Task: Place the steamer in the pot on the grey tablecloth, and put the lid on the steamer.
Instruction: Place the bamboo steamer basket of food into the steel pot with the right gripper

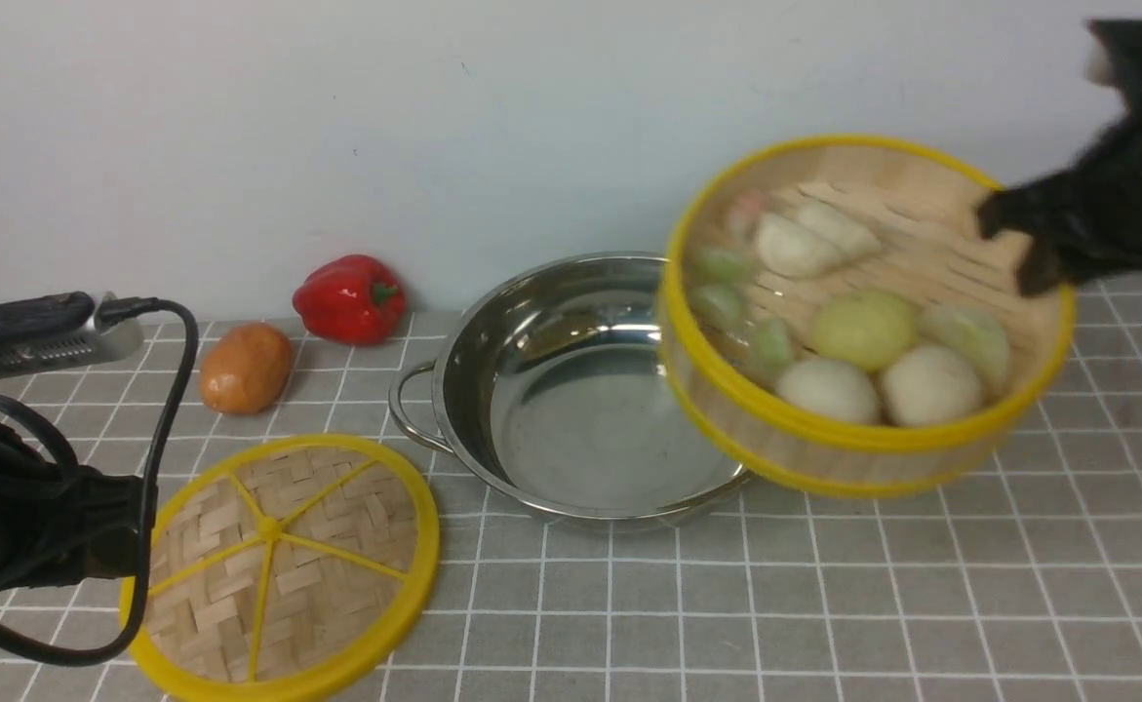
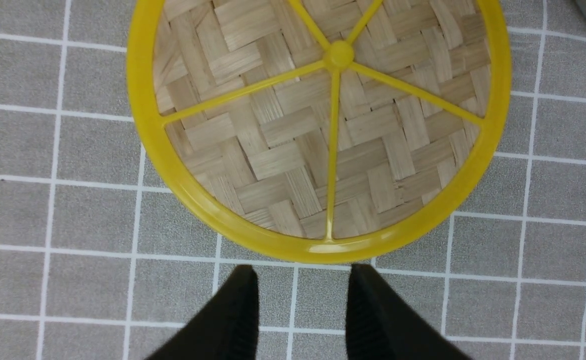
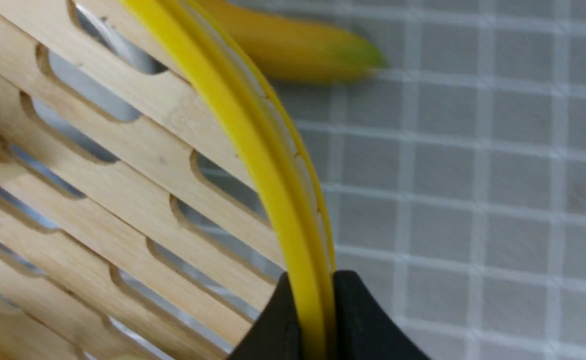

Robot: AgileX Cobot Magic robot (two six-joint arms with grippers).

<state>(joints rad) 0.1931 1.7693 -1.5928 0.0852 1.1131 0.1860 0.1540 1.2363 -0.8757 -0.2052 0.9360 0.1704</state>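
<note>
The right pincer [image 3: 314,305] pinches the steamer's [image 1: 868,317] edge, holding it up, tipped, with food inside. The left pincer [image 2: 303,305] is open and holds nothing. The pot [image 1: 600,390] is empty.

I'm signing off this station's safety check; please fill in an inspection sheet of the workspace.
Surface: grey tablecloth, white grid
Steamer: raised, tilted, food inside
Pot: on cloth, no food inside seen
Lid: flat on cloth
Clutter: red pepper, brown potato-like item, yellow item
Left gripper: open
Right gripper: shut on steamer rim
Cables: black cable looping by left arm
Surroundings: pale wall
</note>
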